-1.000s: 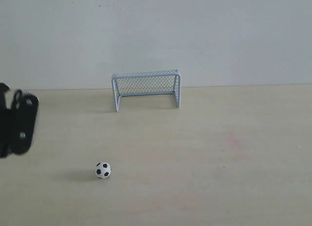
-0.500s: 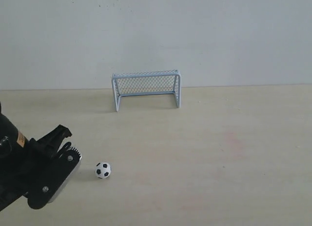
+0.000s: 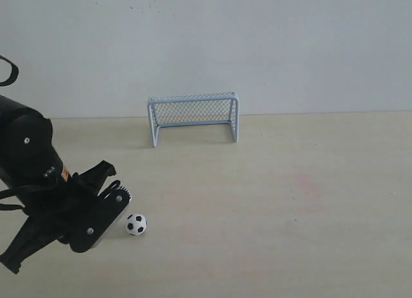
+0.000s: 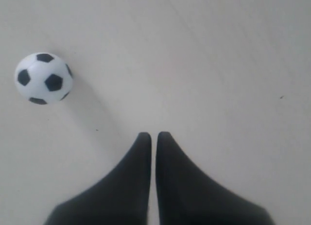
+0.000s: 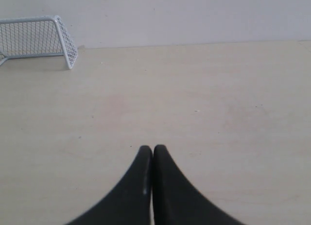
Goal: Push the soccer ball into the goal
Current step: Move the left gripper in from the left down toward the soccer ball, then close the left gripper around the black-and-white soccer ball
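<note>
The soccer ball (image 3: 136,224) is small, white with black patches, and rests on the pale wooden table near the front left. The goal (image 3: 193,116), a pale blue frame with mesh netting, stands at the back against the wall, opening facing the ball. My left gripper (image 3: 119,196) hangs just left of the ball, shut and empty. In the left wrist view the soccer ball (image 4: 43,78) lies off to one side of the shut left gripper (image 4: 153,134), apart from it. My right gripper (image 5: 153,147) is shut on nothing; the goal (image 5: 36,38) shows far off in its view.
A plain white wall (image 3: 257,47) closes the back of the table (image 3: 290,201). The right arm does not appear in the exterior view.
My left arm has come in from the left edge and moved right and forward, ending beside the ball. The ball and goal have not moved.
</note>
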Available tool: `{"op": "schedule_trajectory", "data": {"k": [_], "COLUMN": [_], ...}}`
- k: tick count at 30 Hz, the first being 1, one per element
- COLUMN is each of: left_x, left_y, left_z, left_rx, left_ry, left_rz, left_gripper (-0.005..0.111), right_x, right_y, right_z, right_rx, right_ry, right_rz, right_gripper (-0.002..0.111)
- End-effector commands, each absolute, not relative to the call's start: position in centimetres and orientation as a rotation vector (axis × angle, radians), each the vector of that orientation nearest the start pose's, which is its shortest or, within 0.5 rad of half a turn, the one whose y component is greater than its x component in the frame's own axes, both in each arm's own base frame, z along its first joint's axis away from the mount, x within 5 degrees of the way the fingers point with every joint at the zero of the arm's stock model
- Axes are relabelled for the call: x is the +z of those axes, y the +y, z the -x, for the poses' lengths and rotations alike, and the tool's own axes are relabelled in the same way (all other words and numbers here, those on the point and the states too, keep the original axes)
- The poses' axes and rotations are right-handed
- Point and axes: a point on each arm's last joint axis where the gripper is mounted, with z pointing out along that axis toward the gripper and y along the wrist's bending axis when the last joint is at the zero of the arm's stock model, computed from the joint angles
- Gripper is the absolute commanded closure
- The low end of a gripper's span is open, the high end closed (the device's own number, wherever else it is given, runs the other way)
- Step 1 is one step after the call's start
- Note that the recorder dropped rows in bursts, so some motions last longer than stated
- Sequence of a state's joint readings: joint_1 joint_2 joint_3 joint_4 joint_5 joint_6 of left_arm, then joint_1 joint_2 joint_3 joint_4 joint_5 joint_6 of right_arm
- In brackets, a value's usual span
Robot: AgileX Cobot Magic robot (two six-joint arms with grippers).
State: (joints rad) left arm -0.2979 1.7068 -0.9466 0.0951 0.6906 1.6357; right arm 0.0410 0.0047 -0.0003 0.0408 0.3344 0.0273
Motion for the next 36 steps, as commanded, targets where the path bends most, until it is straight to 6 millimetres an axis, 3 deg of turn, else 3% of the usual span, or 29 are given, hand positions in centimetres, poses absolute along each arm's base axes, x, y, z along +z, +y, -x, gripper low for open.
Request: {"op": "schedule_trajectory", "data": {"k": [1,13,28,36], "left_x": [16.6,14.8,14.9,14.3], "left_y": [-9.1,-9.2,-10.2,-10.9], "left_z": [-30.1,-30.7,-30.9,-32.7], "left_rx": [-0.252,-0.198,-0.137,-0.125], "left_ry": [-1.783,-1.753,-1.863,-1.878], "left_rz": [2.728,2.702,2.763,2.760], "left_gripper": [0.102,0.102,0.102,0.102], "right_x": [18.3,18.3,18.3,18.3], "right_y": [0.3,0.3,0.3,0.3], "right_z": [-5.4,-5.4,-5.4,-5.4], "right_rx": [0.085,0.085,0.085,0.085], "right_ry": [1.814,1.814,1.814,1.814], "right_rz": [-0.011,-0.011,-0.011,-0.011], "right_gripper": [0.108,0.108,0.108,0.108]}}
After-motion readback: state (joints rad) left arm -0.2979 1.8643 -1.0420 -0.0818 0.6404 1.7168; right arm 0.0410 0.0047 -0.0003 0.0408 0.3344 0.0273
